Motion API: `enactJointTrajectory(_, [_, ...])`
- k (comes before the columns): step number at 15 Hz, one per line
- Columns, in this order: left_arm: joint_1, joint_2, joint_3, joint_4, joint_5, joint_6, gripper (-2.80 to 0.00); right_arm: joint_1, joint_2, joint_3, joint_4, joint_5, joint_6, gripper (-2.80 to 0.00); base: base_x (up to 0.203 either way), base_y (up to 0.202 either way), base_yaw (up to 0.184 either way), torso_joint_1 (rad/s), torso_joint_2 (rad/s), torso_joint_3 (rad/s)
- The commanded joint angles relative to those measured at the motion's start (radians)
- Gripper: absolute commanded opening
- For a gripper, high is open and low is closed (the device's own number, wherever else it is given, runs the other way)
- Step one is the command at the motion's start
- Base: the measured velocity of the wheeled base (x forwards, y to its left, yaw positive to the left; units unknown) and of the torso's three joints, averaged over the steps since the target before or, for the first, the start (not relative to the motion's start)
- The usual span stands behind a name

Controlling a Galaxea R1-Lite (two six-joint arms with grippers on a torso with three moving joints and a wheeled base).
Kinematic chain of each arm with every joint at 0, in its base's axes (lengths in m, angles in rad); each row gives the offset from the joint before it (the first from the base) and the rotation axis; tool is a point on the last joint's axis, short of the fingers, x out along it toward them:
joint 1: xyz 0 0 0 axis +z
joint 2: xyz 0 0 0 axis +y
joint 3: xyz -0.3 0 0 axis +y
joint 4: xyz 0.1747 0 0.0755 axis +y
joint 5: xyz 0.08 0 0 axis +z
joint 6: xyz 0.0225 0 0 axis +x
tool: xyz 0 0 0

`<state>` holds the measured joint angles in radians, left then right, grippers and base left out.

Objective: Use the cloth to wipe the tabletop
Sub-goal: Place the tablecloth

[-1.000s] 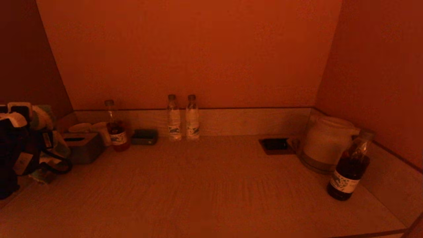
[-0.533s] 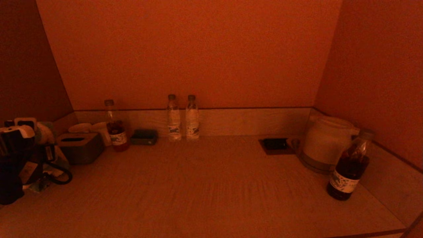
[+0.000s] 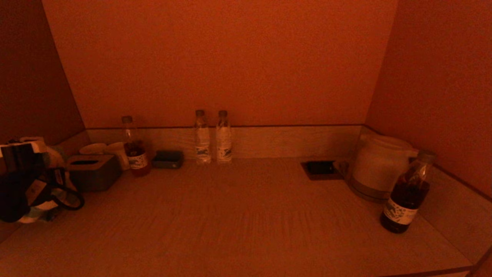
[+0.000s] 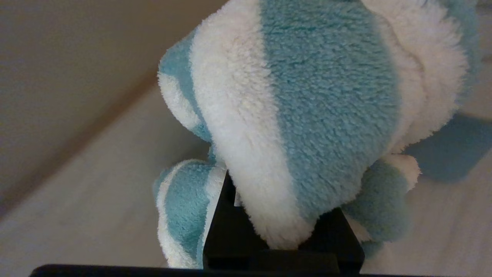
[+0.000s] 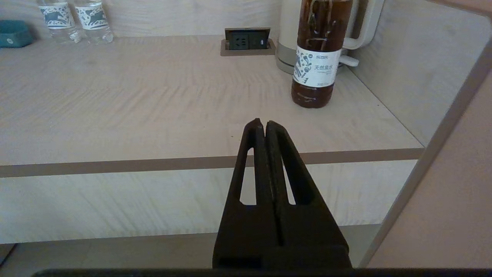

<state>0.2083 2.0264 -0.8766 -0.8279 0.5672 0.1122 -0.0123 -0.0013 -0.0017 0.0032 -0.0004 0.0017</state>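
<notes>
My left gripper point(image 3: 36, 181) is at the far left of the tabletop point(image 3: 246, 223), shut on a fluffy cloth point(image 4: 307, 115) with blue and white stripes. The cloth bunches over the fingers and hides their tips in the left wrist view; a fold of it point(image 3: 32, 215) hangs down to the tabletop in the head view. My right gripper point(image 5: 265, 125) is shut and empty, held in front of and a little above the table's front edge; it does not show in the head view.
At the back left stand a tissue box point(image 3: 94, 171), cups point(image 3: 105, 150), a red-drink bottle point(image 3: 134, 148) and a small dark box point(image 3: 168, 159). Two water bottles point(image 3: 212, 136) stand at the back. A socket panel point(image 3: 321, 169), kettle point(image 3: 378, 165) and dark bottle point(image 3: 407, 192) are right.
My left gripper with the cloth has shifted at the table's left edge, dropping and drawing back a little toward me. Nothing else has moved.
</notes>
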Motion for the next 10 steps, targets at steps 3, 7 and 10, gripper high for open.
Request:
enactJointTrajectory(3, [0.004,-0.005,-0.074,0.156,0.002,-0.057,-2.8,0.0,0.001,0.0,0.0,0.0,0.0,-2.8,0.0,0.0,0.0,0.0,0.0,0.0])
enactJointTrajectory(7, [0.021,0.005,-0.238,0.468,0.002,-0.177,-2.8,0.0,0.001,0.0,0.0,0.0,0.0,-2.8,0.0,0.0,0.0,0.0,0.0,0.0])
enactJointTrajectory(10, [0.036,0.016,-0.375,0.718,-0.013,-0.251,-2.8,0.0,0.001,0.0,0.0,0.0,0.0,-2.8,0.0,0.0,0.0,0.0,0.0,0.0])
